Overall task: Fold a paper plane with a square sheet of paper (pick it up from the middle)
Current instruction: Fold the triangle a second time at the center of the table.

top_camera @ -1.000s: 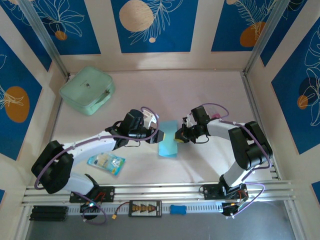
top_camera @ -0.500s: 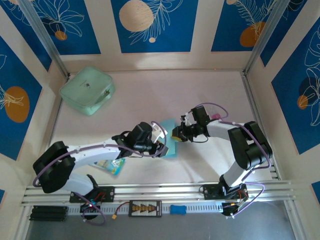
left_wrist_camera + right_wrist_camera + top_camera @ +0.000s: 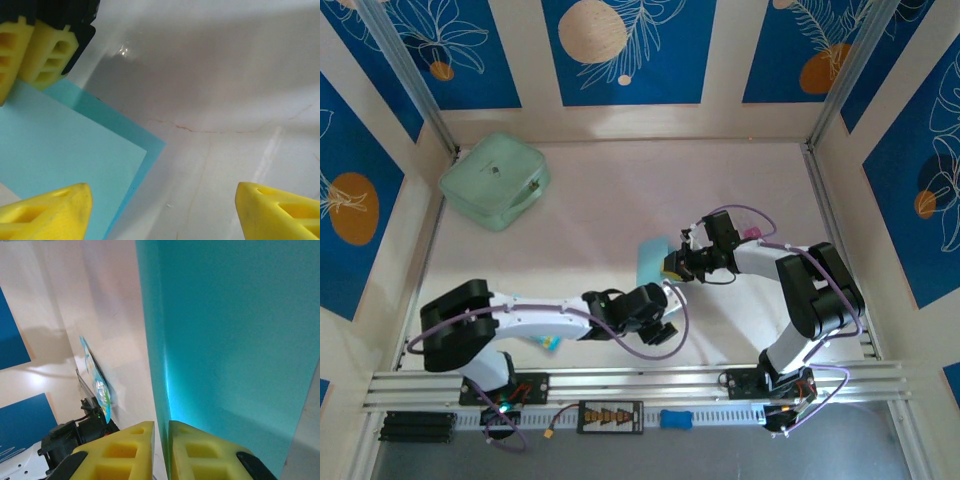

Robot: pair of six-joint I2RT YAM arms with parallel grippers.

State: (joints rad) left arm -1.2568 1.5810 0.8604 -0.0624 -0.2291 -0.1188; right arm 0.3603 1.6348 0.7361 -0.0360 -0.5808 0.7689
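We noted sheet of paper (image 3: 65, 150) at mid-counter (image 3: 600, 200), between both hands. It was light blue and flat-folded, with paler top layer offset over deeper teal layer and crisp corner. Right hand (image 3: 161, 440) was pinched tight on its edge. Left hand (image 3: 162, 200) hovered beside it, spread wide, holding nothing.

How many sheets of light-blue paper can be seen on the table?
1. The light-blue sheet, folded over, is near the middle of the table, its edge pinched in the right claw. Another beneath it could be hidden.
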